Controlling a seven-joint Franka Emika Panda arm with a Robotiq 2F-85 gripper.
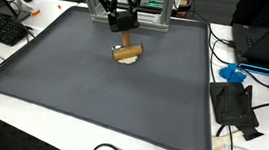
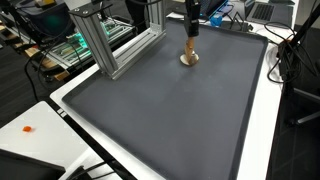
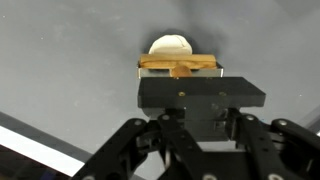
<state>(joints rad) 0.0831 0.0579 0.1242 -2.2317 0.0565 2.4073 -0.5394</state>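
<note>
Wooden rolling tool, standing handle up over a cream disc (image 1: pixel 126 60) at the upper middle of the gray mat (image 1: pixel 77 101), is clamped between the fingers of the black gripper (image 1: pixel 122 34) above it.

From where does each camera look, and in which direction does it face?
Exterior view: high, facing the metal frame across the grey mat; pincer shows.
Exterior view: high at a corner, looking diagonally over the grey mat; pincer at top.
Wrist view: behind the pincer, looking at the wooden piece.
All share the wooden piece and grey mat.
</note>
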